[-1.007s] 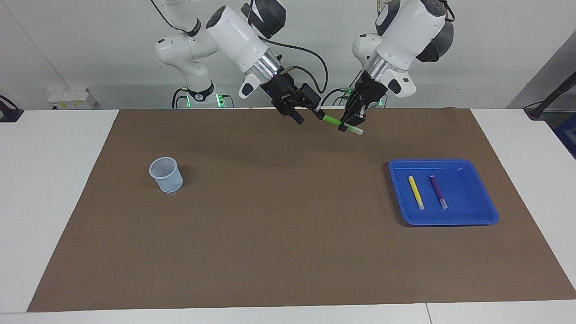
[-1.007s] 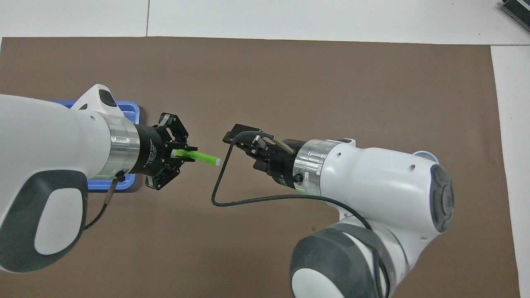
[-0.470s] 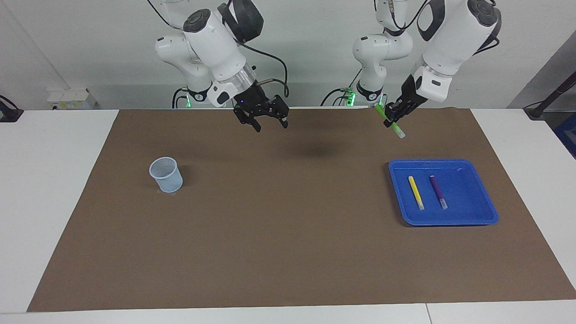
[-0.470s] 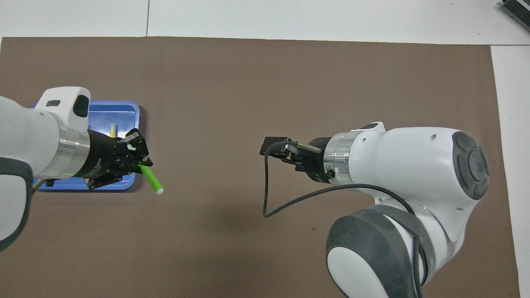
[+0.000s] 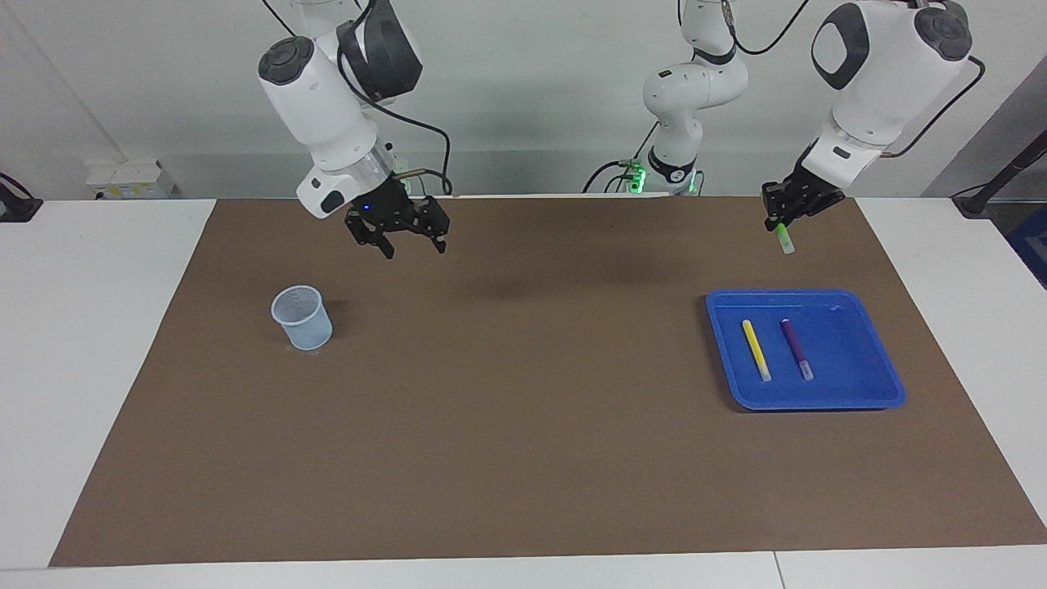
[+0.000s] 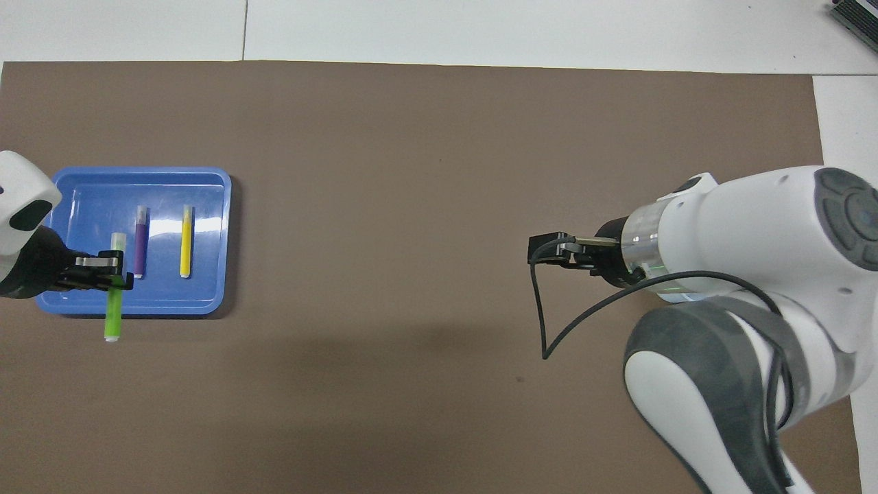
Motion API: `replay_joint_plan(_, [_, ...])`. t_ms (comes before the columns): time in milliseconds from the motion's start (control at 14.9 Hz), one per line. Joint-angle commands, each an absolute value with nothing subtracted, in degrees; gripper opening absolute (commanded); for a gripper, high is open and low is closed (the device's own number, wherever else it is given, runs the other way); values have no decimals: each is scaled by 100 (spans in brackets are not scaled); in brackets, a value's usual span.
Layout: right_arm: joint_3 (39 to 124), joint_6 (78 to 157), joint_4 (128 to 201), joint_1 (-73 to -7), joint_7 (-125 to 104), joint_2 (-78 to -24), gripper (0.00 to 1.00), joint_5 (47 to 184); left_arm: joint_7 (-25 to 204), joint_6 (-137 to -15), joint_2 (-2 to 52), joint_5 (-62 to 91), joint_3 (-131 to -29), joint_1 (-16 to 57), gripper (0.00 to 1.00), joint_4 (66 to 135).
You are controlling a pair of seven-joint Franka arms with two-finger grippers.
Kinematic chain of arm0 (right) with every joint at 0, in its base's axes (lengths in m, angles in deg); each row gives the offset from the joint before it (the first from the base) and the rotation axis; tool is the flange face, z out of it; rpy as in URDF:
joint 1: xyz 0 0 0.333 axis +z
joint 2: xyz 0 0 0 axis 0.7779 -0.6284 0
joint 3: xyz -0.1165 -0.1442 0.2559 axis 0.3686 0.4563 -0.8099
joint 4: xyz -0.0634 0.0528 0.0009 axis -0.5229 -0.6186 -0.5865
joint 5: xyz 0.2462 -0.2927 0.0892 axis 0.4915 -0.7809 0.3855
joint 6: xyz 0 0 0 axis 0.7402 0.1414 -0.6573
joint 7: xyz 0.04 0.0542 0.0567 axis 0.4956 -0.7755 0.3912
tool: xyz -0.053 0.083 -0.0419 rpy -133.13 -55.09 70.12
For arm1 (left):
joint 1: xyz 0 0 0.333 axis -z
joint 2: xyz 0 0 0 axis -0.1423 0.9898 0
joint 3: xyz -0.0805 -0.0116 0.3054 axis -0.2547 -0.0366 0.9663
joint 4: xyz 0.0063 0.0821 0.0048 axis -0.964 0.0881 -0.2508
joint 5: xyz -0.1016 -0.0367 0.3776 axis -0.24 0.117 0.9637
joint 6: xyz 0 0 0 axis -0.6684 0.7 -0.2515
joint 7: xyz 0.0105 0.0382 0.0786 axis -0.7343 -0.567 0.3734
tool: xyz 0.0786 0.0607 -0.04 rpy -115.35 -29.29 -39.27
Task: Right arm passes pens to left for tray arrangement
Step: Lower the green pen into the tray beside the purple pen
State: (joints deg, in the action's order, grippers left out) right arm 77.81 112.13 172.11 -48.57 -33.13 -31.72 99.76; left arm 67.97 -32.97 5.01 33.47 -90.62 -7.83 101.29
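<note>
The green pen [image 5: 784, 237] [image 6: 113, 302] hangs in the air with my left gripper [image 5: 781, 214] [image 6: 113, 278] shut on it. In the overhead view it lies across the blue tray's [image 5: 818, 402] [image 6: 206, 305] rim on the robots' side. The yellow pen [image 5: 756, 350] [image 6: 186, 240] and the purple pen [image 5: 796, 348] [image 6: 140, 240] lie side by side in the tray. My right gripper [image 5: 415, 248] [image 6: 549, 248] hangs open and holds nothing. It is above the mat toward the right arm's end, near the cup.
A small translucent bluish cup [image 5: 303, 317] stands on the brown mat [image 5: 523, 425] toward the right arm's end. White table surrounds the mat on all sides but the robots'.
My left gripper has swung the green pen away from the table's middle to above the tray's edge. My right gripper, open, has drawn back toward the cup's end.
</note>
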Motion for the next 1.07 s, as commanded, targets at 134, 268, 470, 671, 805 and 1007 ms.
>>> replay_joint_plan(134, [7710, 10888, 17316, -5238, -2160, -3046, 100, 9106, 5905, -4082, 349, 3690, -9118, -1361, 0, 10785])
replay_joint_plan(268, [7719, 10906, 17246, -5248, -2097, -3134, 100, 8772, 5659, -4557, 480, 3700, -9118, -1606, 0, 11040])
replay_joint_plan(470, [7885, 10949, 17044, -5186, -1992, -3371, 100, 8568, 5412, -5015, 892, 3735, -9118, -1722, 0, 11068])
replay_joint_plan(671, [8009, 10958, 16745, -5169, -1746, -3618, 100, 8560, 5316, -5515, 1314, 3946, -9118, -1845, 0, 11076])
replay_joint_plan(805, [8157, 10915, 16814, -5177, -1387, -3583, 100, 8551, 5315, -5954, 1543, 3964, -9118, -1906, 0, 11172])
replay_joint_plan(1007, [8386, 10906, 16876, -5160, -928, -3556, 100, 8560, 5315, -6343, 1851, 4131, -9118, -1959, 0, 11191])
